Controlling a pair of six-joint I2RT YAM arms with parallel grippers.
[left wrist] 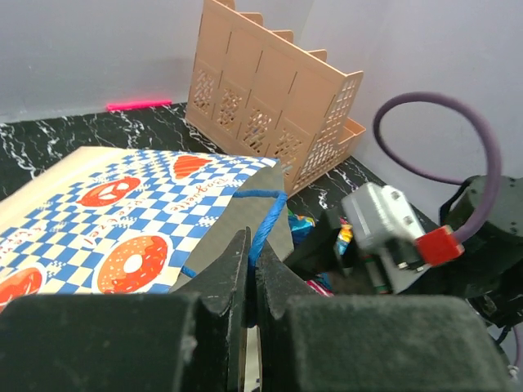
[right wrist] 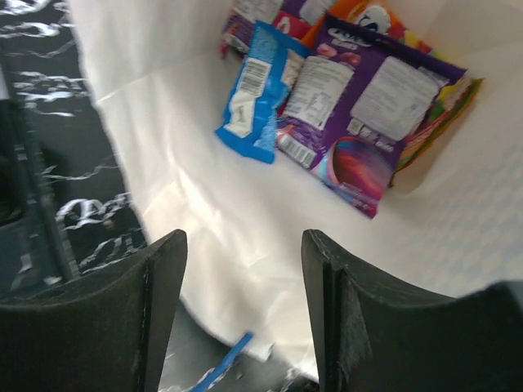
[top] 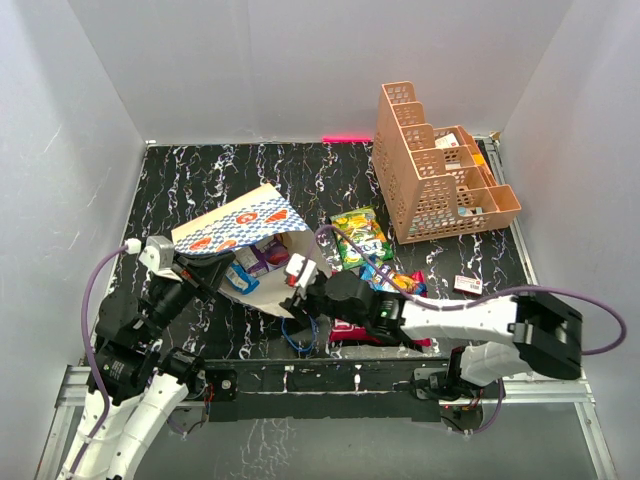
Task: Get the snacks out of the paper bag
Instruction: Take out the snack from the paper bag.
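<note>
Nearest of all, the left gripper [left wrist: 252, 253] has its fingers squeezed tight on a blue cord handle of the paper bag [top: 240, 222]. The bag lies on its side on the black marbled table [top: 200, 180], left of the middle, with its mouth facing the front. The right gripper [right wrist: 245, 269] sits at that mouth, its fingers standing apart with nothing between them. Deeper inside the white bag lie a blue packet [right wrist: 253, 90] and a purple packet [right wrist: 359, 106], touching, with an orange packet [right wrist: 376, 16] behind them. Right of the bag, out on the table, a red bag [top: 345, 326] peeks from under the right arm, and a yellow-green packet [top: 360, 237] lies farther back. An orange lattice rack [top: 440, 170] stands in the far right corner.
</note>
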